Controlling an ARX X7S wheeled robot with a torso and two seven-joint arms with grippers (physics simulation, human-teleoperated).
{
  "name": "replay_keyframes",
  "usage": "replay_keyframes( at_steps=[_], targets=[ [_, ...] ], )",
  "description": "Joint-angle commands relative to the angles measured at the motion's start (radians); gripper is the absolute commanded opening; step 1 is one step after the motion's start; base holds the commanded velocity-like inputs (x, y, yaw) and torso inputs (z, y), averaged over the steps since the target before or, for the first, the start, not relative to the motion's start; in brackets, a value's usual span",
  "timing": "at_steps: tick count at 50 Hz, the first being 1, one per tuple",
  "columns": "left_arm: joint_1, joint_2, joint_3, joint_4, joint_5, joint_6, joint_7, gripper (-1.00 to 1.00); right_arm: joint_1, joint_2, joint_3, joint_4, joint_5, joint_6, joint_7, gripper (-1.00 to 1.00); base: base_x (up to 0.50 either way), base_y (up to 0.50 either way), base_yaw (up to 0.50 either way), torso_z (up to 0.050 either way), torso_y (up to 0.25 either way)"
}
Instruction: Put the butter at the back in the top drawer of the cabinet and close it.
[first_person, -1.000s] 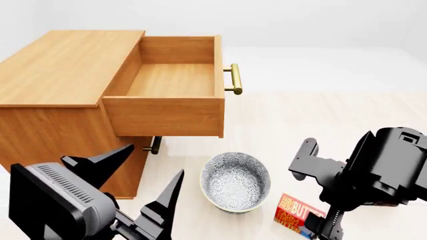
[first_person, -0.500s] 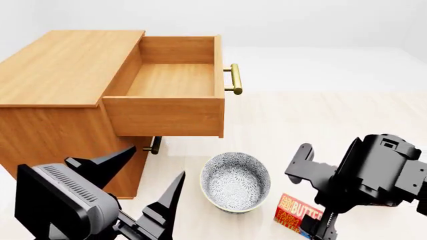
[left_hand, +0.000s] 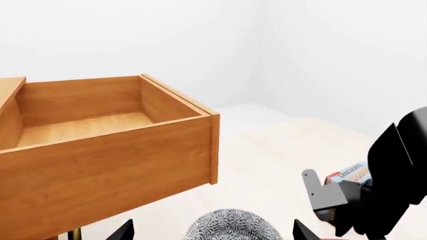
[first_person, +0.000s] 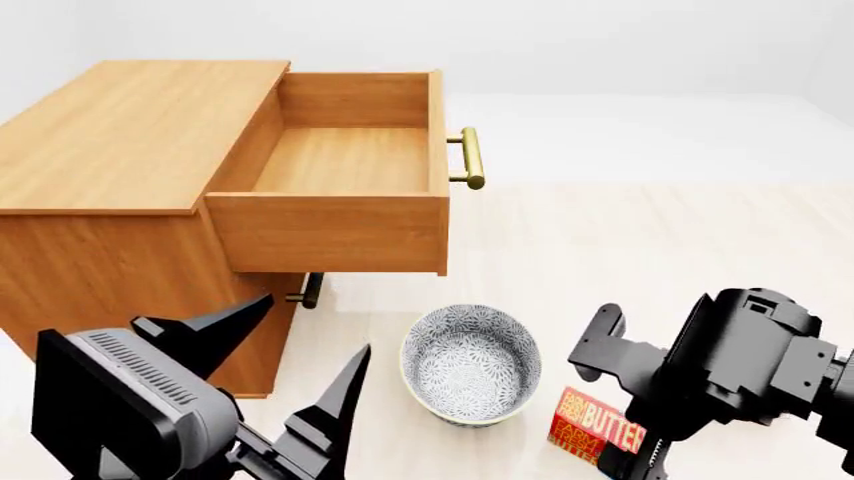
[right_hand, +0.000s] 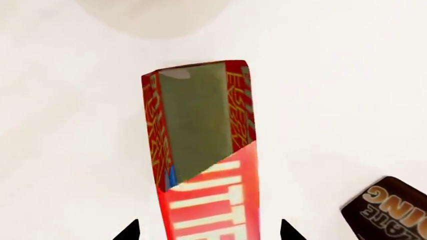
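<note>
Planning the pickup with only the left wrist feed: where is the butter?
Observer: The butter lies on the floor beside the bowl, below the right gripper.
Operator: Is that gripper shut on it?
Observer: No. The right wrist view shows its fingertips apart, one on each side of the butter, with gaps.
Operator: And the drawer handle, for closing?
Observer: The brass handle is on the open top drawer's front face, which your view hides.
</note>
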Motion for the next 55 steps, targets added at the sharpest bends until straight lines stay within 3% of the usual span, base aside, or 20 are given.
replay_keyframes(
  at_steps=[1, 39, 40, 55],
  targets=[
    [0.001, 0.001, -0.002, -0.001, -0.003, -0.001, 0.003, 1.00, -0.021, -0.007, -0.009, 0.030, -0.007, -0.020, -0.010, 1.00, 0.00, 0.00, 0.00, 0.000, 0.000],
    [0.016, 0.015, -0.001, -0.022, -0.003, 0.004, 0.012, 1.00, -0.082, -0.062, -0.040, 0.173, -0.049, -0.105, -0.072, 1.00, 0.00, 0.00, 0.00, 0.000, 0.000],
    [0.017, 0.015, -0.001, -0.022, -0.003, 0.004, 0.012, 1.00, -0.082, -0.063, -0.041, 0.174, -0.050, -0.106, -0.073, -1.00, 0.00, 0.00, 0.00, 0.000, 0.000],
    [0.019, 0.017, -0.003, -0.025, -0.005, 0.003, 0.016, 1.00, -0.084, -0.061, -0.033, 0.173, -0.048, -0.107, -0.054, -1.00, 0.00, 0.00, 0.00, 0.000, 0.000]
  ],
)
